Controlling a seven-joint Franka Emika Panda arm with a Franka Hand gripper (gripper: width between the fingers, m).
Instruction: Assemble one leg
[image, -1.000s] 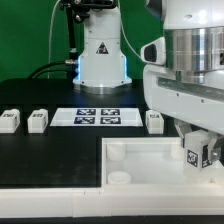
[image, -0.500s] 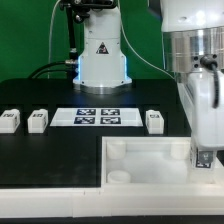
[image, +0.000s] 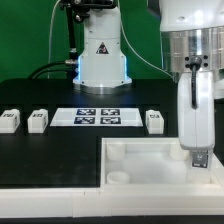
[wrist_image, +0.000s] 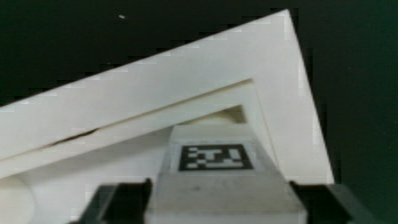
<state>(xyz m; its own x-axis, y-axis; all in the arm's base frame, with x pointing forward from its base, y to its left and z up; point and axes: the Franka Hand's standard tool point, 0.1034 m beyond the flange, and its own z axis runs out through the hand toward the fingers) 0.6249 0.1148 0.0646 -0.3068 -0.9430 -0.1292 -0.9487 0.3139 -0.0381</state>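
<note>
Over the tray's corner, the leg (wrist_image: 217, 170) sits between the gripper's opening fingers.
White and blocky, the leg shows a square black-and-white tag on its visible face; both fingers (wrist_image: 121, 205) are at its sides, opening around it, above the white tray (image: 140, 155) at the exterior view's right.

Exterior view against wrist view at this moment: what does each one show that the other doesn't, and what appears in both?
Only the exterior view shows the three loose legs lying on the black table, the marker board among them, and the robot base behind. Only the wrist view shows a close view of the tag face of the leg between the fingers. Both show the gripper over a corner of the white tray.
</note>
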